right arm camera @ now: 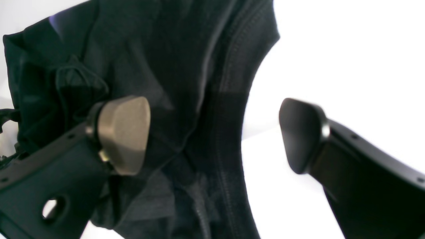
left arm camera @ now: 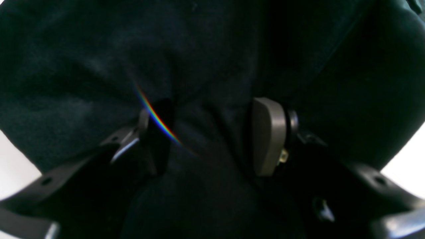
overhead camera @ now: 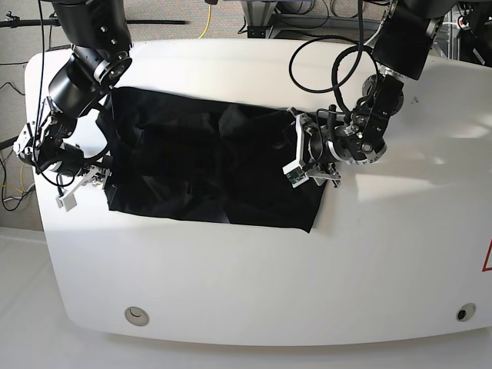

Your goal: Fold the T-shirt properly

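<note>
the t-shirt [overhead camera: 207, 165] lies spread on the white table [overhead camera: 384, 254], bare surface wide on the near side. left gripper [left arm camera: 212, 136], low over the shirt's edge, stands part open; right gripper [right arm camera: 215, 132] straddles the opposite hem, jaws apart.

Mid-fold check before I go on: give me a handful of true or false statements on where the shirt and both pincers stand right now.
1. The plain black soft fabric T-shirt lies spread on the white table. True.
2. The left pincer has black fabric bunched between its fingers. False: they stand part open above the fabric.
3. The right pincer is clamped tight on the shirt. False: its fingers stand wide apart, one over the fabric, the other over bare table.
4. The shirt hangs over the table's front edge. False: it lies wholly on the tabletop.
5. The two arms work at opposite side edges of the shirt. True.
</note>
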Tool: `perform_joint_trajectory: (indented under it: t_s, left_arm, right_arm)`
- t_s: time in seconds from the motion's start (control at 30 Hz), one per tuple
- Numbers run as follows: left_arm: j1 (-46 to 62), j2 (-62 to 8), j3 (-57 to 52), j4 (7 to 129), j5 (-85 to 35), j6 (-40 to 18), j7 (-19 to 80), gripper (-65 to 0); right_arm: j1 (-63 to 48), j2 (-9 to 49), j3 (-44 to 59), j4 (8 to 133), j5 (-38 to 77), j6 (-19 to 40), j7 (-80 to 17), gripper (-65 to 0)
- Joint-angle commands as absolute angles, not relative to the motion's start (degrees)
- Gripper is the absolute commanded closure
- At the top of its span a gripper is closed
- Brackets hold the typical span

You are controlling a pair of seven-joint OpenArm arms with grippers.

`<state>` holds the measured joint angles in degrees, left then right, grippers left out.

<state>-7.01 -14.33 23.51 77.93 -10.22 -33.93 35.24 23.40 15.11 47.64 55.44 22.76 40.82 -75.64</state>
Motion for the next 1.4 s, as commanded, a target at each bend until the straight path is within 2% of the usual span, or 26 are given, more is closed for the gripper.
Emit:
perform_joint_trajectory:
  t_s: [0.0, 0.63, 1.1, 1.37]
  left_arm:
    - [-5.9, -15.4, 23.8, 76.0, -4.0, -32.5, 44.9, -34.3]
    - [-5.9, -15.3, 23.8, 75.9, -4.0, -32.5, 44.8, -34.3]
    - [-5.9, -15.3, 23.8, 75.9, -4.1, -32.5, 44.8, -34.3]
    - [-5.9, -15.3, 23.8, 75.9, -4.1, -32.5, 44.8, -34.3]
  right_arm:
    - [22.0, 14.9, 47.4, 54.6, 18.5, 40.0, -80.0, -59.3]
    - [17.2, 13.3, 47.2, 54.9, 18.7, 40.0, -80.0, -59.3]
    - [16.9, 9.3, 42.1, 55.0, 18.8, 40.0, -80.0, -59.2]
    - [16.8, 8.9, 40.8, 55.0, 18.7, 40.0, -80.0, -59.2]
